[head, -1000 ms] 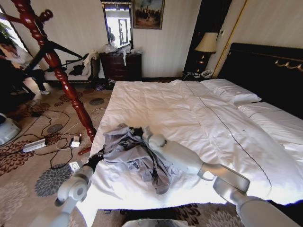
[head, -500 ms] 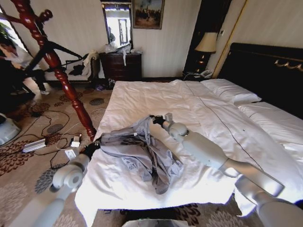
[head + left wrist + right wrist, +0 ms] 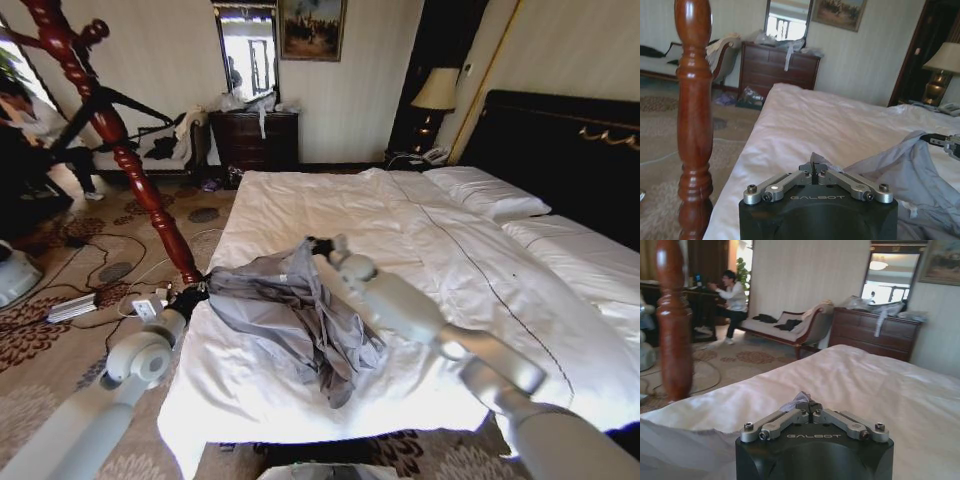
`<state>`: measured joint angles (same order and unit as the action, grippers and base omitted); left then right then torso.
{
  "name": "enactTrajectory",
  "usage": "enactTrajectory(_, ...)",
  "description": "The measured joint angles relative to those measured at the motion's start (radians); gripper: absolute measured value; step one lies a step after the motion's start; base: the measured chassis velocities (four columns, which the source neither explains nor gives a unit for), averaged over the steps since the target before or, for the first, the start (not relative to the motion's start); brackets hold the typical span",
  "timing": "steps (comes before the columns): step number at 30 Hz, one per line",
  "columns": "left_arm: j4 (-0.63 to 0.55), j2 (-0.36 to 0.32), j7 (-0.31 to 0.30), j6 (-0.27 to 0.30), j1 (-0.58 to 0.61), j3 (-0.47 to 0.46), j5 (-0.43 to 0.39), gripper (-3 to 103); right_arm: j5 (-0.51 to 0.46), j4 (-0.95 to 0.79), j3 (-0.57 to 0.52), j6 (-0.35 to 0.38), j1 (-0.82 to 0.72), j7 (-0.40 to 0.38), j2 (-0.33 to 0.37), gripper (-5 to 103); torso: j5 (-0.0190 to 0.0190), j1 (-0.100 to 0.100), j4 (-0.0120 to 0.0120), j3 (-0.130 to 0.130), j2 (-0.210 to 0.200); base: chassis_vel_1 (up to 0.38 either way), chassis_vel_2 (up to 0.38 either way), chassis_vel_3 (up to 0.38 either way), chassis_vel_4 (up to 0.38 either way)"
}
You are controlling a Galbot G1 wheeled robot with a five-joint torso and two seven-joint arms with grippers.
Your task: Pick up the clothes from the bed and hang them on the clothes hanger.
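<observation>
Over bed (image 3: 300,205) | both pincers (image 3: 195,297) (image 3: 318,246) clamp clothes (image 3: 290,310), raised, spread

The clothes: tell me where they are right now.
In the head view the clothes hang stretched between the left gripper and the right gripper, over the bed's near left corner.
</observation>
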<state>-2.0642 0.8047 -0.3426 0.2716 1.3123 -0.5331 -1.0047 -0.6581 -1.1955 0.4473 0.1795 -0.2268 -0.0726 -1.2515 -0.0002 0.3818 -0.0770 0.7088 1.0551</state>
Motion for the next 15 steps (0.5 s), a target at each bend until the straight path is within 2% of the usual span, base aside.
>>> enactTrajectory(2, 0.007, 0.024, -0.001, 0.0, 0.016, -0.001, 0.007, 0, 0.039, -0.026, 0.007, -0.003, -0.026, 0.003, 0.005, 0, 0.0, 0.0, -0.0013, 0.0, 0.0, 0.0, 0.0, 0.0, 0.0)
enactTrajectory(4, 0.015, 0.048, -0.002, 0.0, 0.02, -0.001, 0.015, 0, 0.081, -0.071, 0.018, -0.006, -0.049, 0.011, 0.034, 11, 0.0002, 0.0, -0.0013, 0.0, 0.0, 0.0, 0.0, 0.0, 0.0)
enactTrajectory(5, 0.015, 0.048, -0.002, 0.0, 0.02, -0.001, 0.015, 0, 0.081, -0.071, 0.018, -0.006, -0.049, 0.011, 0.034, 11, 0.0002, 0.0, -0.0013, 0.0, 0.0, 0.0, 0.0, 0.0, 0.0)
enactTrajectory(8, 0.036, 0.089, 0.0, 0.0, 0.019, 0.016, 0.035, 0, 0.173, -0.099, 0.038, -0.04, -0.077, 0.027, 0.076, 27, 0.0001, 0.0, -0.0015, 0.0, 0.0, 0.0, 0.0, 0.0, 0.0)
enactTrajectory(10, 0.039, 0.094, 0.001, 0.0, 0.018, 0.019, 0.037, 0, 0.186, -0.096, 0.04, -0.046, -0.078, 0.029, 0.077, 27, 0.0001, 0.0, -0.0015, 0.0, 0.0, 0.0, 0.0, 0.0, 0.0)
enactTrajectory(11, 0.04, 0.097, 0.002, 0.0, 0.017, 0.021, 0.038, 0, 0.2, -0.09, 0.041, -0.052, -0.078, 0.032, 0.078, 32, 0.0001, 0.0, -0.0013, 0.0, 0.0, 0.0, 0.0, 0.0, 0.0)
enactTrajectory(12, 0.044, 0.102, 0.004, -0.001, 0.015, 0.023, 0.039, 0, 0.207, -0.078, 0.041, -0.057, -0.078, 0.034, 0.081, 37, 0.0003, 0.0, -0.0007, 0.0, 0.0, 0.0, 0.0, 0.0, 0.0)
enactTrajectory(13, 0.048, 0.103, 0.006, -0.001, 0.013, 0.023, 0.038, 0, 0.172, -0.081, 0.041, -0.053, -0.075, 0.041, 0.092, 43, 0.0005, 0.0, -0.0005, 0.0, 0.0, 0.0, 0.0, 0.0, 0.0)
enactTrajectory(14, 0.048, 0.103, 0.006, -0.001, 0.013, 0.023, 0.038, 0, 0.172, -0.081, 0.041, -0.053, -0.075, 0.041, 0.092, 43, 0.0005, 0.0, -0.0005, 0.0, 0.0, 0.0, 0.0, 0.0, 0.0)
enactTrajectory(15, 0.052, 0.102, 0.007, -0.001, 0.013, 0.023, 0.036, 0, 0.13, -0.091, 0.041, -0.044, -0.071, 0.049, 0.104, 49, 0.0003, 0.0, -0.0005, 0.0, 0.0, 0.0, 0.0, 0.0, 0.0)
